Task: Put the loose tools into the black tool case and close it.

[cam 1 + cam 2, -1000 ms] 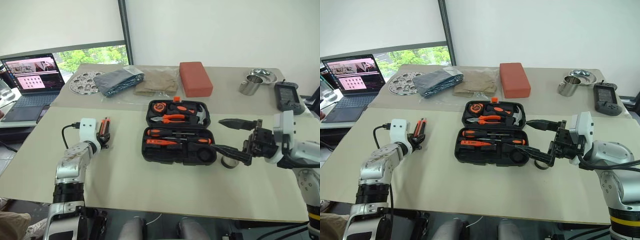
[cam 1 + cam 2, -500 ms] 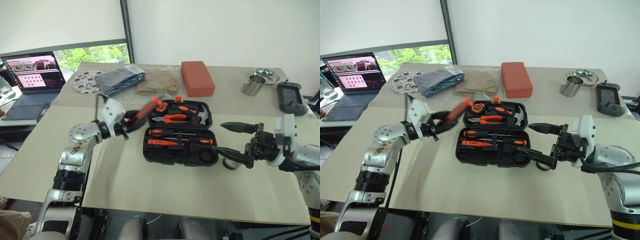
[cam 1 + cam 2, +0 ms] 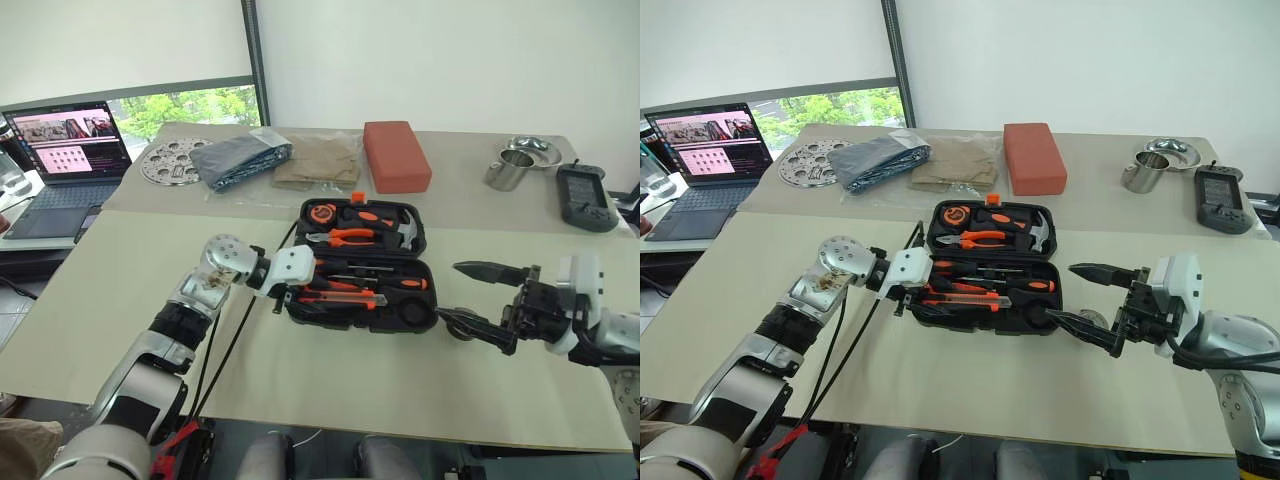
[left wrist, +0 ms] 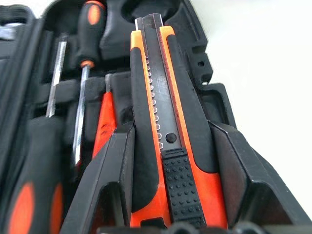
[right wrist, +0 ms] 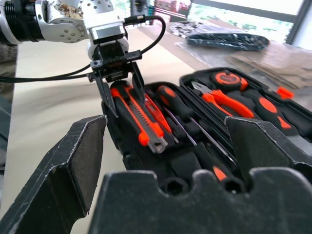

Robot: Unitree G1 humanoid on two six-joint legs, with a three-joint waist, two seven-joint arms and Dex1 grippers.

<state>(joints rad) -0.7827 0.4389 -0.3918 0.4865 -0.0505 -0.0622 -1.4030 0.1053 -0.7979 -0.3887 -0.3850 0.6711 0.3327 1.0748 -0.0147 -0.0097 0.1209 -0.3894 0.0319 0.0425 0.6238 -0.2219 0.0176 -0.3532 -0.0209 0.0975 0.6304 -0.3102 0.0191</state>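
While my left gripper (image 4: pixel 168 161) pinches the orange-and-black utility knife (image 4: pixel 163 117) between its two black fingers (image 4: pixel 109 180), the knife lies lengthwise over the near half of the black tool case (image 3: pixel 362 268), its far end reaching toward the middle of that half. Seen along my left fingers, the knife sits above the moulded slots, just beside a small orange screwdriver (image 4: pixel 105 124) and two black-and-orange-handled screwdrivers (image 4: pixel 85 34) that already lie in the case. My left wrist hangs at the left end of the case, with its cable trailing back over the table (image 3: pixel 330 385). My right gripper (image 3: pixel 480 300) stands spread wide and empty, off the right end of the case and well above the table, its fingers pointing toward the case. Close beside its lower finger a small dark tape roll (image 3: pixel 1088 320) lies on the table by the near right corner of the case. The case is open flat, its far half holding orange-handled pliers (image 3: pixel 345 237) and a hammer (image 3: pixel 402 232). Beyond it sit a red-orange block (image 3: pixel 396 155), folded cloths (image 3: pixel 240 160), a round perforated metal plate (image 3: pixel 172 161), a metal cup (image 3: pixel 508 169) and a dark handheld device (image 3: pixel 582 197). A laptop (image 3: pixel 62 150) stands open at far left.
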